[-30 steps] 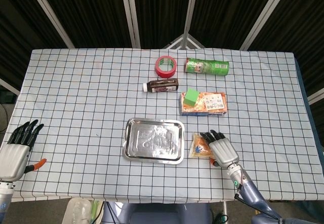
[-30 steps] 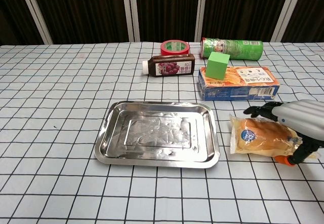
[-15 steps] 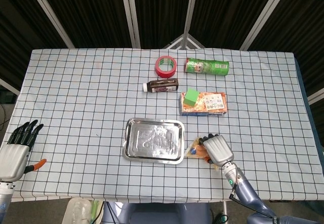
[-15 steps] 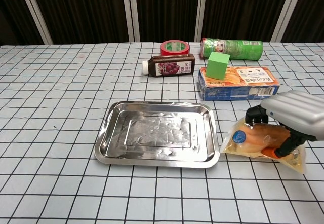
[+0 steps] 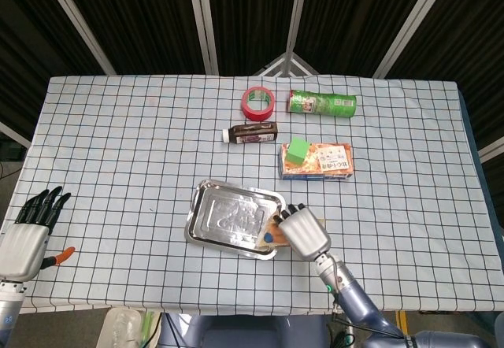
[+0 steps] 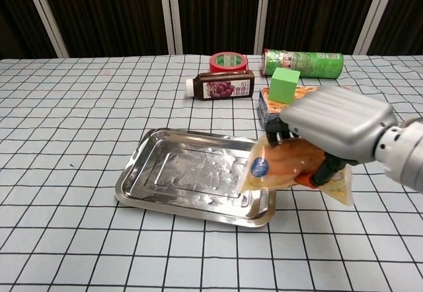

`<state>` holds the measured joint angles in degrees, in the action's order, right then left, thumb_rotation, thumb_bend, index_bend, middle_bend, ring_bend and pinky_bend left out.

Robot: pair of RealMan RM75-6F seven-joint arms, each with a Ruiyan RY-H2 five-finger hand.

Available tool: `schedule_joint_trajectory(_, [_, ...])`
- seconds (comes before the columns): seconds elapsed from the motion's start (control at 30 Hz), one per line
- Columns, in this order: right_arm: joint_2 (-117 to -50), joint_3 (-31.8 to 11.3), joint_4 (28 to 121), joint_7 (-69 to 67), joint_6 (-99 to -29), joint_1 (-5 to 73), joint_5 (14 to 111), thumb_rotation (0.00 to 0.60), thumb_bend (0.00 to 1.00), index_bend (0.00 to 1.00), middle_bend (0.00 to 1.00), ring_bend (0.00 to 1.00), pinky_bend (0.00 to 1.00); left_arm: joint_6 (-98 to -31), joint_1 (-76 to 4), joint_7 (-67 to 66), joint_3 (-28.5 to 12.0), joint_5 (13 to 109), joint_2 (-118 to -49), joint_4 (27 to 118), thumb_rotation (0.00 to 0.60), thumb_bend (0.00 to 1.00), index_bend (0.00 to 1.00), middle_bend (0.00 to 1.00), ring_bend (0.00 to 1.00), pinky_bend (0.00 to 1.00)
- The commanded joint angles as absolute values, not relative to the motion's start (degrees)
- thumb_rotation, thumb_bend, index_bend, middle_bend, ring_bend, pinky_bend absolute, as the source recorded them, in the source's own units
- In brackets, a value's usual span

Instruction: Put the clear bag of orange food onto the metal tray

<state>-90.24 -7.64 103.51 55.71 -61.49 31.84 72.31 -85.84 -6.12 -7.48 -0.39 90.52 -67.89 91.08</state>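
Note:
The clear bag of orange food (image 6: 285, 164) hangs off the table in my right hand (image 6: 336, 125), with its blue-stickered end over the right rim of the metal tray (image 6: 178, 168). From the head view the right hand (image 5: 303, 233) covers most of the bag (image 5: 272, 232), which overlaps the right edge of the tray (image 5: 224, 214). The tray lies slightly skewed on the checked cloth. My left hand (image 5: 27, 234) hovers by the table's near left corner, fingers straight and apart, holding nothing.
Behind the tray lie a brown bottle (image 5: 252, 133), a red tape roll (image 5: 257, 102) and a green can (image 5: 321, 103). A green cube (image 5: 298, 149) sits on an orange box (image 5: 324, 161), close behind my right hand.
My right hand gripped the bag, lifted it and carried it left to the tray's right rim. The tray was nudged left and turned slightly. The left hand stayed put.

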Motion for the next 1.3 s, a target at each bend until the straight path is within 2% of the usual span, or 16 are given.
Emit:
schedule_joint_trajectory(0.03, [-95.5, -9.4, 105.9, 62.0, -61.1, 35.6, 66.5, 0.600, 0.33, 0.52, 0.53, 0.39, 0.53, -86.1, -6.0, -7.1, -0.3, 90.7, -67.7, 91.2, 0.600, 0.06, 0.00, 0.00, 0.00, 0.09])
schedule_joint_trajectory(0.13, [-98.7, -10.6, 104.5, 64.0, -60.8, 37.6, 63.4, 0.600, 0.33, 0.52, 0.53, 0.39, 0.53, -86.0, -6.0, -7.0, -0.2, 90.8, -67.6, 91.2, 0.600, 0.06, 0.00, 0.00, 0.00, 0.09])
schedule_joint_trajectory(0.4, [-109.5, -15.0, 93.7, 67.3, -59.5, 45.2, 54.5, 0.600, 0.33, 0.52, 0.53, 0.39, 0.53, -85.9, -6.1, -6.7, -0.1, 90.9, -67.5, 91.1, 0.600, 0.06, 0.00, 0.00, 0.00, 0.09])
schedule_joint_trajectory(0.6, [-112.1, -16.9, 87.5, 66.7, -58.4, 49.0, 51.3, 0.600, 0.33, 0.52, 0.53, 0.39, 0.53, -85.8, -5.9, -6.8, -0.1, 90.6, -67.6, 90.9, 0.600, 0.06, 0.00, 0.00, 0.00, 0.09])
schedule_joint_trajectory(0.63, [-112.0, -16.9, 87.0, 66.4, -58.5, 49.2, 50.9, 0.600, 0.33, 0.48, 0.52, 0.39, 0.53, -85.9, -5.9, -6.9, 0.0, 90.6, -67.6, 91.0, 0.600, 0.06, 0.00, 0.00, 0.00, 0.09])
schedule_joint_trajectory(0.7, [-111.6, -16.7, 86.6, 65.9, -58.9, 49.3, 50.5, 0.600, 0.33, 0.28, 0.42, 0.32, 0.50, -86.1, -5.8, -7.0, -0.1, 90.6, -67.6, 91.0, 0.600, 0.06, 0.00, 0.00, 0.00, 0.09])
schedule_joint_trajectory(0.73, [-111.2, -16.5, 86.7, 65.7, -59.2, 49.3, 50.4, 0.600, 0.33, 0.14, 0.30, 0.24, 0.46, -86.2, -5.8, -7.1, -0.1, 90.7, -67.6, 91.1, 0.600, 0.06, 0.00, 0.00, 0.00, 0.09])
schedule_joint_trajectory(0.77, [-110.8, -16.2, 87.0, 65.5, -59.6, 49.1, 50.0, 0.600, 0.33, 0.04, 0.18, 0.14, 0.40, -86.1, -5.8, -7.2, -0.1, 90.6, -67.7, 91.1, 0.600, 0.06, 0.00, 0.00, 0.00, 0.09])
schedule_joint_trajectory(0.83, [-109.9, -15.9, 88.3, 65.8, -60.8, 48.9, 48.9, 0.600, 0.33, 0.00, 0.04, 0.02, 0.30, -85.9, -5.8, -7.6, 0.0, 90.6, -67.8, 91.2, 0.600, 0.06, 0.00, 0.00, 0.00, 0.09])
schedule_joint_trajectory(0.87, [-109.6, -15.8, 88.9, 65.9, -61.3, 48.8, 48.7, 0.600, 0.33, 0.00, 0.01, 0.00, 0.24, -85.9, -5.8, -7.6, 0.0, 90.6, -67.9, 91.3, 0.600, 0.06, 0.00, 0.00, 0.00, 0.09])
schedule_joint_trajectory(0.93, [-108.5, -15.6, 91.2, 66.4, -63.3, 48.5, 48.5, 0.600, 0.32, 0.00, 0.00, 0.00, 0.18, -85.7, -5.8, -7.9, 0.2, 90.7, -67.9, 91.5, 0.600, 0.06, 0.00, 0.00, 0.00, 0.09])
schedule_joint_trajectory(1.0, [-107.5, -15.4, 93.8, 67.0, -65.3, 48.0, 48.3, 0.600, 0.29, 0.00, 0.00, 0.00, 0.17, -85.9, -5.8, -8.0, 0.2, 91.0, -68.0, 91.7, 0.600, 0.06, 0.00, 0.00, 0.00, 0.09])
schedule_joint_trajectory(1.17, [-102.4, -13.7, 104.8, 71.5, -72.6, 46.1, 47.5, 0.600, 0.27, 0.00, 0.00, 0.00, 0.17, -86.6, -5.6, -7.9, 0.4, 91.6, -67.9, 92.1, 0.600, 0.06, 0.00, 0.00, 0.00, 0.09])
schedule_joint_trajectory(1.3, [-95.0, -10.6, 114.8, 71.6, -79.0, 42.2, 49.9, 0.600, 0.26, 0.00, 0.00, 0.00, 0.17, -86.7, -5.4, -7.8, 0.4, 91.6, -67.7, 92.3, 0.600, 0.06, 0.00, 0.00, 0.00, 0.09])
